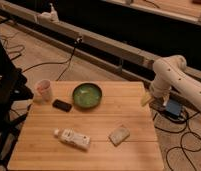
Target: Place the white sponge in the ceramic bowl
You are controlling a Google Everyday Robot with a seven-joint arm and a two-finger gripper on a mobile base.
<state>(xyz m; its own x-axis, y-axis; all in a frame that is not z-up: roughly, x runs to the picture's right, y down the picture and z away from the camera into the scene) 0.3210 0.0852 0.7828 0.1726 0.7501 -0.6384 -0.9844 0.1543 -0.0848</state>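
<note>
The white sponge [119, 135], a small beige pad, lies flat on the wooden table [39, 125] near its front right. The ceramic bowl [87, 95], green inside with a dark rim, stands at the table's back centre and looks empty. My white arm [176, 80] reaches in from the right. The gripper [146, 99] hangs at the table's right edge, level with the bowl. It is well right of the bowl and behind the sponge, touching neither.
A pale pinkish cup [44, 90] stands at the back left, with a black flat slab [62, 105] beside it. A white labelled bottle [72, 138] lies at the front left. Cables and a blue box [172, 108] lie on the floor to the right.
</note>
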